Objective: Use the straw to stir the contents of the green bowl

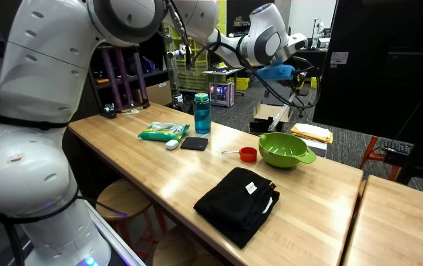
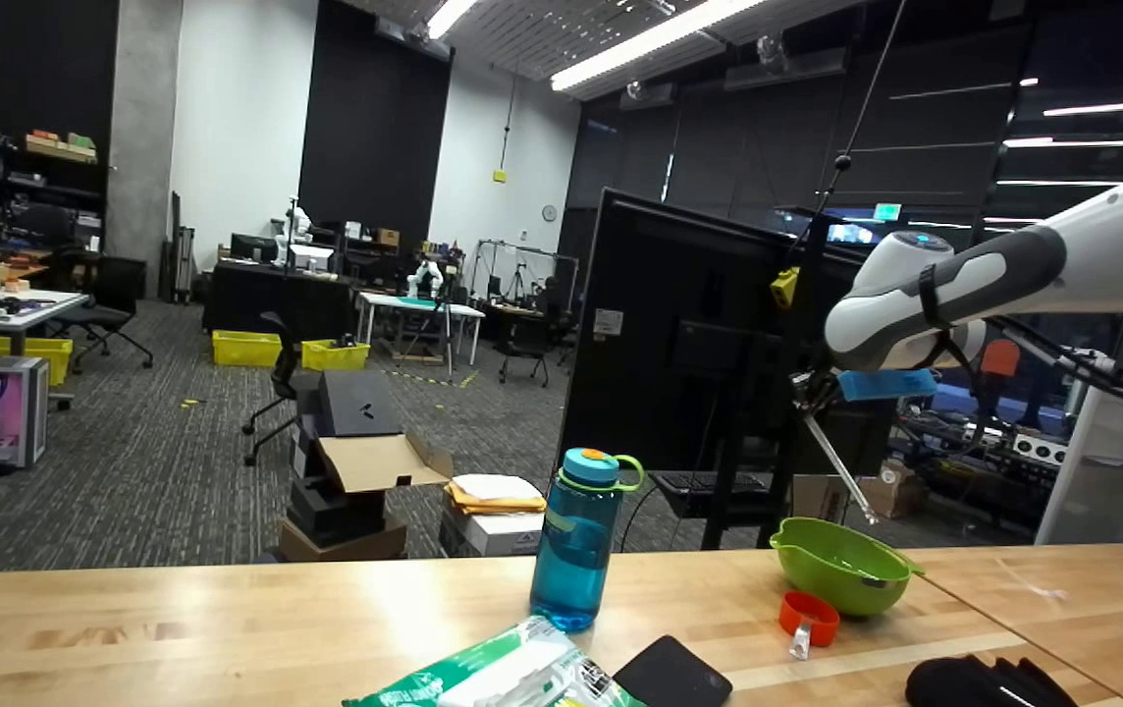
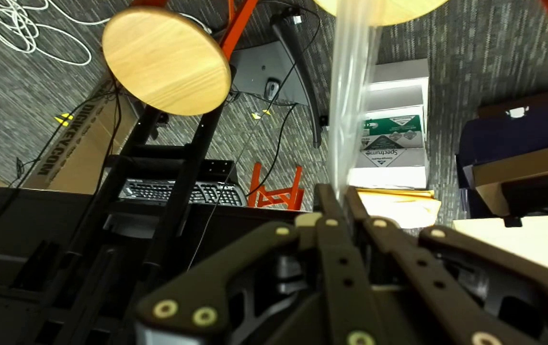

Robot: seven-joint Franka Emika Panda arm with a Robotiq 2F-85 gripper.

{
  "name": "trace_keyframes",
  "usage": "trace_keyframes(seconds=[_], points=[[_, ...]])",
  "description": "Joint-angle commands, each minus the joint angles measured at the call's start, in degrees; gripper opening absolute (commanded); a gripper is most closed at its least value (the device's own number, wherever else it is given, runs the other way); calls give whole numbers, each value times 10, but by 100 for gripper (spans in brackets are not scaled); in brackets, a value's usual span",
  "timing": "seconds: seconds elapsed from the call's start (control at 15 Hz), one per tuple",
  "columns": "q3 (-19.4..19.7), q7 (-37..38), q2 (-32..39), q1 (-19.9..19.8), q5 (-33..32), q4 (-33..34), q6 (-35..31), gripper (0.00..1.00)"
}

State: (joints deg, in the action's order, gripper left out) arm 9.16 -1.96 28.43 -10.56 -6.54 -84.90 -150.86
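Lime-green round bowl [image 1: 278,159] stands on the wooden table [image 1: 307,207], and the thin, clear straw [image 2: 838,466] hangs tilted outside it, in both exterior views. In the wrist view, the dark gripper [image 3: 339,194] pinches this straw: probably light, bendable, best held high.

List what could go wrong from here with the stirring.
1. The straw slants down from the gripper, so its tip might catch the rim of the green bowl instead of dropping inside.
2. Most of the straw's visible length sticks out free of the gripper; pressing it against the bowl could make it bend, pivot or slip.
3. The red cup stands close beside the bowl, so a nudged bowl might bump it.
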Motion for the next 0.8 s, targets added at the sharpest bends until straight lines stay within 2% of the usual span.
trace_keyframes(seconds=[0.0,0.33,0.73], points=[[-14,-30,23,-16,16,32,-6,1],[-25,-46,44,-28,31,53,-32,1],[-20,-46,60,-28,23,48,-82,1]])
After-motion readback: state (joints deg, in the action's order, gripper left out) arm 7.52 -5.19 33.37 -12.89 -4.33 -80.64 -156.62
